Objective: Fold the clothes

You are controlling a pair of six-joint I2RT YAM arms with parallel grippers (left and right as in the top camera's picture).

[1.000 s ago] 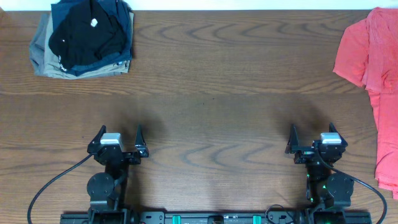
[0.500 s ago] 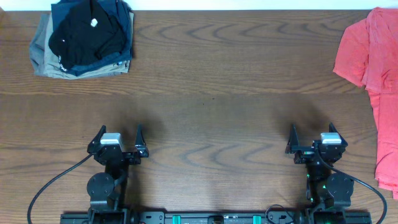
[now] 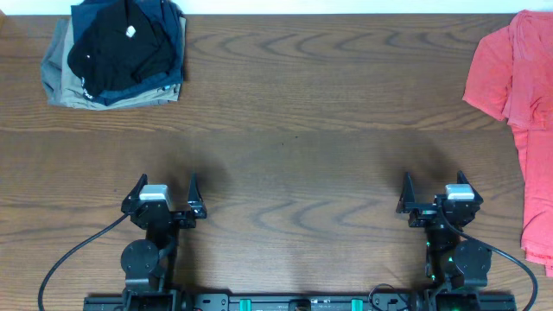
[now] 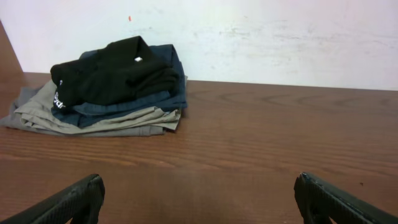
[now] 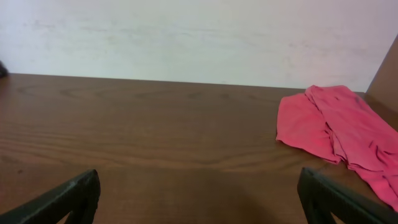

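The clothes, a coral-red T-shirt point(image 3: 518, 95), lie rumpled along the table's right edge, partly cut off by the frame; in the right wrist view the shirt point(image 5: 339, 127) sits far ahead to the right. My right gripper point(image 3: 435, 183) rests near the front edge, left of the shirt and apart from it, open and empty point(image 5: 199, 190). At the front left my left gripper point(image 3: 165, 185) also stands open with nothing between its fingers point(image 4: 199, 193).
A stack of folded garments point(image 3: 117, 53), black on navy on khaki, sits at the back left corner, also seen in the left wrist view point(image 4: 106, 87). A white wall runs behind the brown wooden table point(image 3: 294, 130). Cables trail from both grippers.
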